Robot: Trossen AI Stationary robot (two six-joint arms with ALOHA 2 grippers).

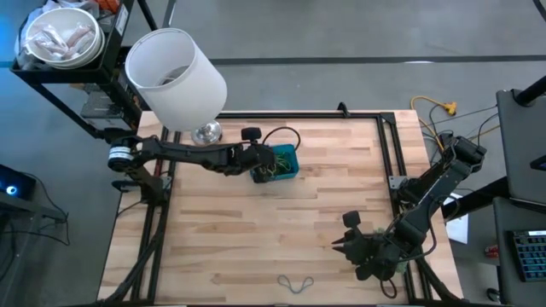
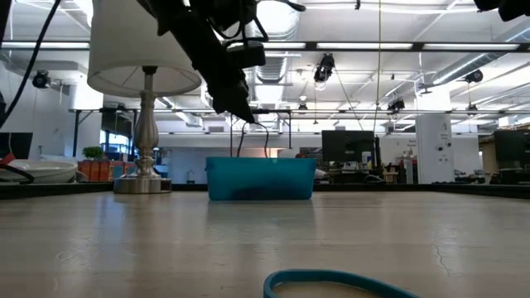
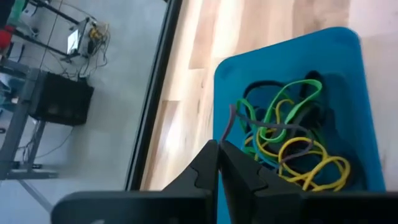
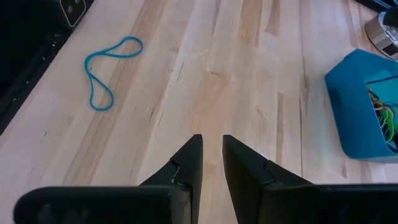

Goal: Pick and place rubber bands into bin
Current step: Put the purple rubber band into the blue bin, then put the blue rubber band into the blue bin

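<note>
I see the rubber bands (image 3: 289, 140) as a loose tangle of thin loops, green, yellow and grey, lying heaped inside the bin (image 1: 287, 152), a small blue tray with low walls and rounded corners. The bin sits toward the far side of the wooden desk (image 1: 273, 230), left of its middle. One more blue rubber band (image 4: 106, 70) lies alone on the bare wood near the desk's front edge, pinched into a figure-eight shape, well apart from the bin.

My left gripper (image 3: 219, 152) hangs over the bin's left end, its fingers pressed together on a thin purple-grey rubber band. My right gripper (image 4: 211, 152) waits low over the desk near the front right corner; its fingers stand a narrow gap apart and hold nothing.

A table lamp with a big white shade (image 1: 175, 72) and a silver base (image 1: 206, 132) stands just behind and left of the bin, close beside the left arm. A black cable (image 1: 281, 133) loops at the bin's far side.
</note>
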